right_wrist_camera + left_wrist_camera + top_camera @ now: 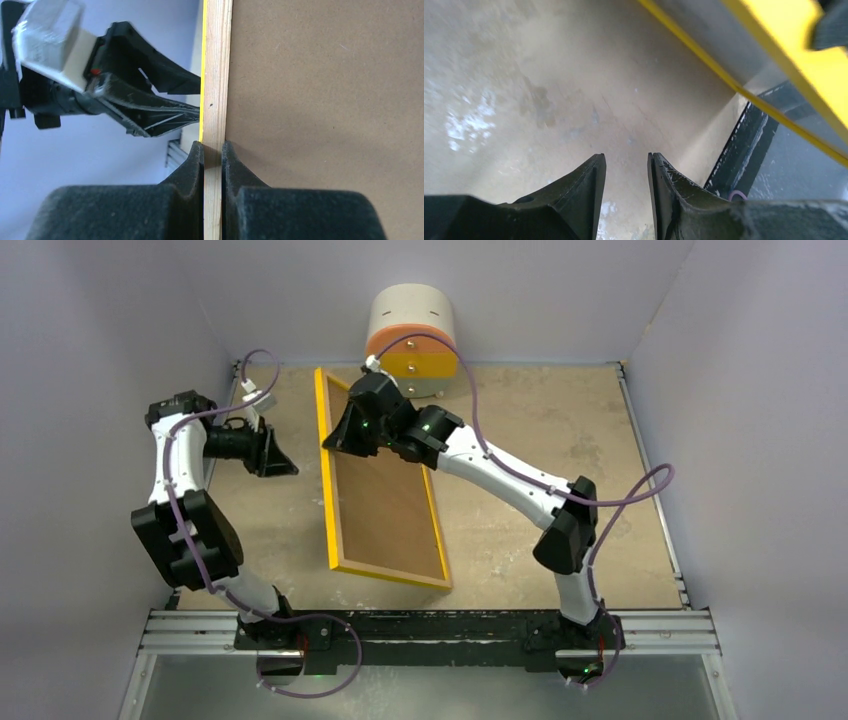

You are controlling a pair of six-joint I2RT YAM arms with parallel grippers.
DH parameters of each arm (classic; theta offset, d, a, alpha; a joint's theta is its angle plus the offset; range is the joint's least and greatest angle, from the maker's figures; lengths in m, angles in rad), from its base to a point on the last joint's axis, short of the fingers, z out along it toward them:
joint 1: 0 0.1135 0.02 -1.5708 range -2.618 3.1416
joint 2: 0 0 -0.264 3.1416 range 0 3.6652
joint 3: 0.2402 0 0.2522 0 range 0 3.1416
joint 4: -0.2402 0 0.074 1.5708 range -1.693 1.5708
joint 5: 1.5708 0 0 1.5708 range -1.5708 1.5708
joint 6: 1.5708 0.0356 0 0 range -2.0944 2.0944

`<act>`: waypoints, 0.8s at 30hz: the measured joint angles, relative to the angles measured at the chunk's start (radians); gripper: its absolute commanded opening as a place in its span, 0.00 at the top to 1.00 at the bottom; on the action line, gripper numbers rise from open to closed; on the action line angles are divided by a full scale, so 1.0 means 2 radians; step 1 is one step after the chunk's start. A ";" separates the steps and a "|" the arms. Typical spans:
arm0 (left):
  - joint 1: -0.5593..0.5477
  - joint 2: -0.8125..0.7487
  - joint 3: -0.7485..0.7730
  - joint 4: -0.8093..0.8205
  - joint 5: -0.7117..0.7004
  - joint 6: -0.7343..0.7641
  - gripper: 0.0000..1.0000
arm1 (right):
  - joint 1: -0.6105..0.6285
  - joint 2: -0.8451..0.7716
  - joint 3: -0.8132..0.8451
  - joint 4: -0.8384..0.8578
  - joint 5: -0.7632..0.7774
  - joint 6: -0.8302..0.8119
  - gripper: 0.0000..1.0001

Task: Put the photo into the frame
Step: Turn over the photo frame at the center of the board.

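Observation:
The frame (326, 470) has a yellow rim and a brown backing board (385, 490) in its back. It stands tilted, its left long side raised off the table. My right gripper (345, 440) is shut on that raised side; in the right wrist view its jaws (212, 145) clamp the light wood rail (216, 75) next to the brown board (325, 100). My left gripper (285, 462) is open and empty just left of the frame, above bare table (626, 157). The frame's yellow front (819, 65) shows above it. The photo is not in view.
A white, orange and yellow cylinder (410, 335) stands at the back, behind the frame's far end. Grey walls close in the left, back and right. A black rail (430, 625) runs along the near edge, also seen in the left wrist view (744, 150).

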 measured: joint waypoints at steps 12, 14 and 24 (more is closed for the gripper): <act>-0.093 -0.062 0.083 0.066 0.032 -0.156 0.62 | -0.067 -0.095 -0.207 0.220 -0.120 0.134 1.00; -0.110 -0.063 0.088 0.090 0.032 -0.188 0.63 | -0.072 -0.094 -0.205 0.227 -0.126 0.142 1.00; -0.122 -0.073 0.131 0.141 0.025 -0.271 0.64 | -0.073 -0.093 -0.187 0.249 -0.163 0.174 1.00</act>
